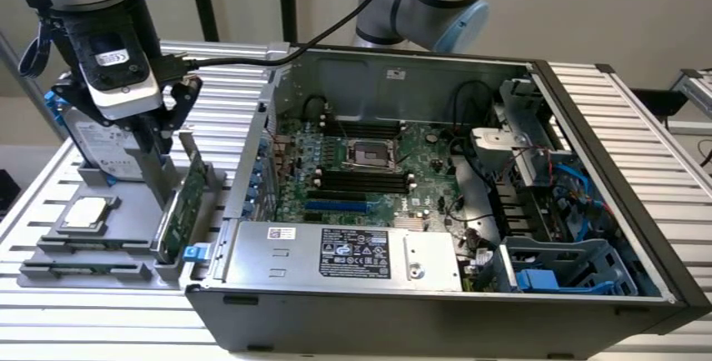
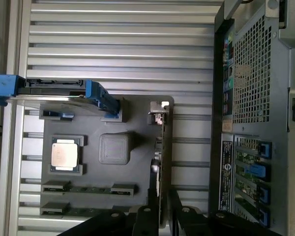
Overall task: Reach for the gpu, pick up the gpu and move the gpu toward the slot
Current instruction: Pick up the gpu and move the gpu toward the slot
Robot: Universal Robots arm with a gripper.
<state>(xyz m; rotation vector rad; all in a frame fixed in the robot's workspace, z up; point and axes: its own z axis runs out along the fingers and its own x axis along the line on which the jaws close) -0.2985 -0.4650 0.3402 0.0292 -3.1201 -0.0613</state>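
**Green gpu (image 1: 178, 211) not out of its holder yet, pincer right on top of it**

So here's where this one's at. The pincer (image 1: 172, 132) hangs directly over the gpu, which stands on its long edge in the grey holder (image 1: 122, 248), silver bracket end up. In the wrist view the card (image 2: 161, 140) runs edge-on straight into the gap of the pincer (image 2: 163, 184), with one finger on each side of it. The fingers look spread to me. One sits tight beside the board, and the other seems to have a sliver of daylight next to it, so I'd call it straddling, not pinching.

Around it: the drive (image 1: 106, 144) with the blue rails stands just beside the pincer, on the side away from the case (image 1: 445, 311). The little silver chip (image 1: 89, 213) lies flat lower down in the same holder, out past the drive. The open case is on the pincer's other side, close by, and the blue slot (image 1: 336, 208) is down on the board inside it, well apart from the pincer.

Progress-wise, I'd say the reach is pretty much done. The grab isn't locked in as far as I can see, the card is seated in the holder, and the whole trip over to the slot is left to do.
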